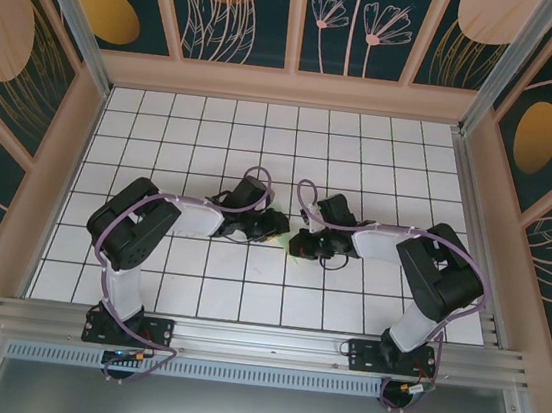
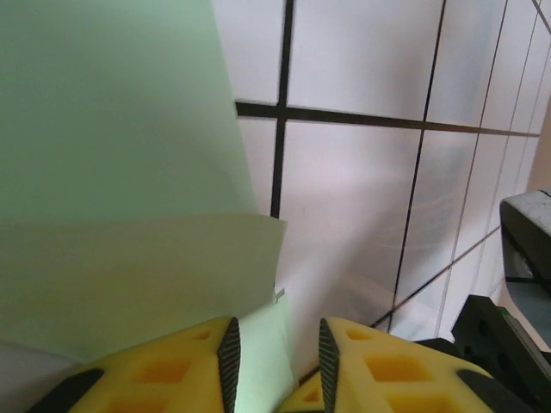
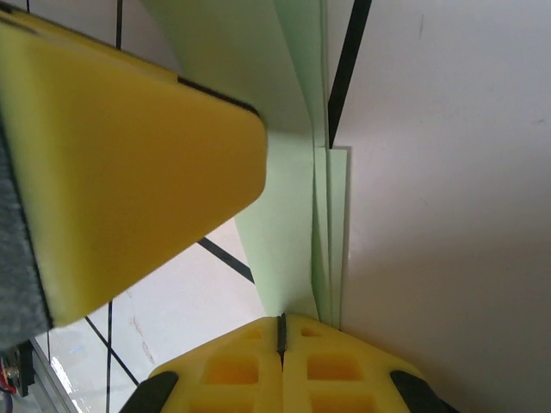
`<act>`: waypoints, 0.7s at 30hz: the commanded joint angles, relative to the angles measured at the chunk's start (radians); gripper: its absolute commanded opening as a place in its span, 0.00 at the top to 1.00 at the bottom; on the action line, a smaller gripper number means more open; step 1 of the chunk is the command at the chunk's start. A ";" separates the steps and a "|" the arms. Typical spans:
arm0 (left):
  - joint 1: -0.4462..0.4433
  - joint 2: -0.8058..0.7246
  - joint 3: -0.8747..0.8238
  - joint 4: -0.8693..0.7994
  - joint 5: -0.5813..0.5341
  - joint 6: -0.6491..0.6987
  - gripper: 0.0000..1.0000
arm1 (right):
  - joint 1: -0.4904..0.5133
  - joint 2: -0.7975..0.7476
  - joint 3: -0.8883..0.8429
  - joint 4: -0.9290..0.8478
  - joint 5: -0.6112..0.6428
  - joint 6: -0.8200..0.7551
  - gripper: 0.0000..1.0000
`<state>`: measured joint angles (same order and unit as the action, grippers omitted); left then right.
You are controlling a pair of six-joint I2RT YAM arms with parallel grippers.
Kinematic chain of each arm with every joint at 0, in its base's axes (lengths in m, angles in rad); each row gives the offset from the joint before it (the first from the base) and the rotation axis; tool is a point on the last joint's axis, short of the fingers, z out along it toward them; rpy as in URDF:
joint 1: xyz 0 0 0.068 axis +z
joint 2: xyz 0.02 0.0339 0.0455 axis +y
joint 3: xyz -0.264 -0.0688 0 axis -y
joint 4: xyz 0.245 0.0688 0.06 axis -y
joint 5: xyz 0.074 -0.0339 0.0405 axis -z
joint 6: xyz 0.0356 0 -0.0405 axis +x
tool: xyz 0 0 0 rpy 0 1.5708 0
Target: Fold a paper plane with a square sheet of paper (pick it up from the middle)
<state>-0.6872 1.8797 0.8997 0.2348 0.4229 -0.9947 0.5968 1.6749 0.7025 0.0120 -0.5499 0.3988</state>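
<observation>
The pale mint-green paper (image 2: 112,129) is folded into layers, with a flap lying over a larger panel on the white grid table (image 2: 362,215). My left gripper (image 2: 275,331) is open, and the paper's lower edge lies between its yellow fingers. In the right wrist view the paper (image 3: 288,232) stands as narrow stacked layers running down to my right gripper (image 3: 281,318), which is shut on its bottom edge. A yellow finger (image 3: 129,155) of the left gripper sits close at upper left. From above, the left gripper (image 1: 271,228) and right gripper (image 1: 302,242) meet at the table's middle, hiding most of the paper.
The white tiled table (image 1: 265,135) is walled by pink frames and patterned panels (image 1: 298,28). An aluminium rail (image 1: 259,341) runs along the near edge by the arm bases. Part of the right arm's dark body (image 2: 516,284) shows at the right of the left wrist view.
</observation>
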 commanded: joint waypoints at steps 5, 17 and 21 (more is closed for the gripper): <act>0.032 -0.058 0.022 -0.058 -0.137 0.250 0.55 | -0.001 0.051 -0.024 -0.040 0.054 -0.033 1.00; 0.099 -0.021 0.018 0.005 -0.096 0.346 0.52 | -0.002 0.076 -0.023 -0.046 0.050 -0.043 1.00; 0.118 0.006 0.016 0.007 -0.104 0.356 0.52 | -0.002 0.081 -0.027 -0.048 0.046 -0.046 1.00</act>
<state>-0.5869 1.8542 0.9184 0.2199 0.3309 -0.6765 0.5896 1.6909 0.7025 0.0257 -0.5728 0.3820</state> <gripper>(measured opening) 0.482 0.058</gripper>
